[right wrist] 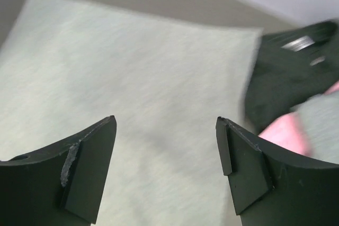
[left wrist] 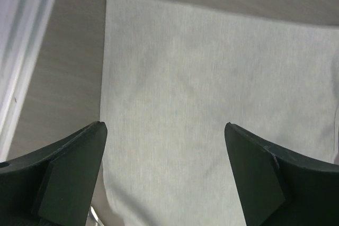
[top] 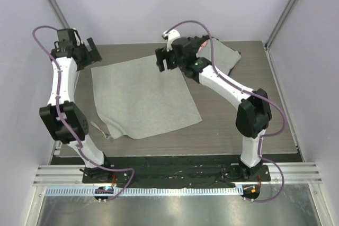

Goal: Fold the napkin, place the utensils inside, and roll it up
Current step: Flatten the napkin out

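On wooden table (top: 212,136), light-grey napkin (top: 143,96) spread flat beneath left gripper (left wrist: 164,126) and right gripper (right wrist: 165,120), both gaping wide.

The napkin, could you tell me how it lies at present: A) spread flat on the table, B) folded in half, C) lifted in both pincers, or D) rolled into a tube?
A: the napkin lies spread out on the table, and the left pincer and right pincer stand open above it.
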Motion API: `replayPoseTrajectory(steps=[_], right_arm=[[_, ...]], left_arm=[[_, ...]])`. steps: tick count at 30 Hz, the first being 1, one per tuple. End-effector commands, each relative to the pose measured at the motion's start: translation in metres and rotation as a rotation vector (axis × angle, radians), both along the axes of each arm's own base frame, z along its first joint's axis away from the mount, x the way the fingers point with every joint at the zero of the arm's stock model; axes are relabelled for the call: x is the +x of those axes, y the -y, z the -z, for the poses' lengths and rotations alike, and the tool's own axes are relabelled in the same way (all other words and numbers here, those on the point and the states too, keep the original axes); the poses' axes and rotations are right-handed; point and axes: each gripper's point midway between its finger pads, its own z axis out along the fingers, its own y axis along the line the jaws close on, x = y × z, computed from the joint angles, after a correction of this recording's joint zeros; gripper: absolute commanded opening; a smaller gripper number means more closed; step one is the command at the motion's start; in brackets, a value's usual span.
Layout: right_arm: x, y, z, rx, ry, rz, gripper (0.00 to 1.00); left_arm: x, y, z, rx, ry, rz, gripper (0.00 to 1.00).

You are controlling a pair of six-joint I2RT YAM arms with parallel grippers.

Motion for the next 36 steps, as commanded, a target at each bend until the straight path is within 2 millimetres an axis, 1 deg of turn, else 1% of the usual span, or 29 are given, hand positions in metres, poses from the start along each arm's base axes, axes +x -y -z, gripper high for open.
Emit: replayPoseTrajectory(steps=[1,2,3,4,5,6,7,8,9,10,12,13,15,17,19,20,23,24,28,30,31,32,36], right_arm=[[-0.086,-0.022,0.057,0.138,-0.308,-0.076,0.83],[-0.094,-0.026,0.06,0.173,-0.327,-0.094,0.83],[-0.109,-0.029,0.059,0.206,-0.357,-0.133,0.83],[-0.123,-0.024,0.082,0.199,-0.414,-0.128,0.83],[-0.13,-0.024,0.088,0.213,-0.443,-0.121,0.83],[-0.137,-0.02,0.092,0.214,-0.458,-0.116,0.83],[-0.143,-0.017,0.099,0.208,-0.477,-0.111,0.83],[-0.153,-0.009,0.118,0.188,-0.516,-0.094,0.83],[-0.157,-0.005,0.124,0.181,-0.529,-0.085,0.83],[-0.164,0.002,0.136,0.159,-0.547,-0.071,0.83],[-0.168,0.01,0.146,0.132,-0.562,-0.052,0.82],[-0.17,0.015,0.154,0.11,-0.568,-0.038,0.83],[-0.173,0.022,0.165,0.072,-0.583,-0.023,0.83],[-0.172,0.032,0.181,0.022,-0.598,0.016,0.83],[-0.169,0.038,0.187,-0.019,-0.597,0.037,0.83],[-0.171,0.045,0.198,-0.062,-0.615,0.059,0.83],[-0.171,0.056,0.211,-0.103,-0.649,0.085,0.82],[-0.168,0.062,0.215,-0.124,-0.645,0.113,0.82],[-0.161,0.08,0.224,-0.138,-0.669,0.166,0.83],[-0.154,0.092,0.226,-0.136,-0.675,0.199,0.82],[-0.152,0.095,0.226,-0.133,-0.677,0.208,0.82],[-0.147,0.103,0.226,-0.131,-0.679,0.228,0.82],[-0.137,0.117,0.224,-0.126,-0.675,0.247,0.82]], left_arm=[[-0.051,0.026,-0.015,-0.038,0.028,0.071,0.99],[-0.064,0.032,0.008,-0.07,-0.015,0.069,0.99],[-0.068,0.037,0.007,-0.086,0.003,0.082,0.99],[-0.077,0.041,0.003,-0.095,0.015,0.089,0.99],[-0.086,0.045,0.014,-0.108,-0.012,0.096,0.99],[-0.091,0.048,0.015,-0.12,-0.017,0.105,0.99],[-0.096,0.052,0.017,-0.133,-0.022,0.118,0.99],[-0.104,0.054,0.019,-0.135,-0.02,0.121,0.99],[-0.108,0.055,0.019,-0.137,-0.014,0.118,0.99],[-0.111,0.057,0.023,-0.14,-0.008,0.118,0.99],[-0.116,0.057,0.017,-0.133,0.032,0.112,1.0],[-0.12,0.058,0.023,-0.133,0.025,0.11,0.99],[-0.122,0.055,0.021,-0.116,0.044,0.099,1.0],[-0.125,0.055,0.027,-0.111,0.033,0.095,1.0],[-0.128,0.055,0.029,-0.11,0.028,0.097,1.0],[-0.128,0.056,0.03,-0.113,0.03,0.1,1.0],[-0.13,0.055,0.032,-0.105,0.035,0.096,1.0],[-0.131,0.054,0.033,-0.103,0.031,0.093,1.0],[-0.134,0.054,0.039,-0.099,0.025,0.091,1.0],[-0.135,0.055,0.042,-0.104,0.02,0.094,1.0],[-0.135,0.055,0.042,-0.103,0.021,0.094,1.0],[-0.135,0.055,0.043,-0.104,0.018,0.092,1.0],[-0.135,0.056,0.046,-0.108,0.016,0.099,1.0]])
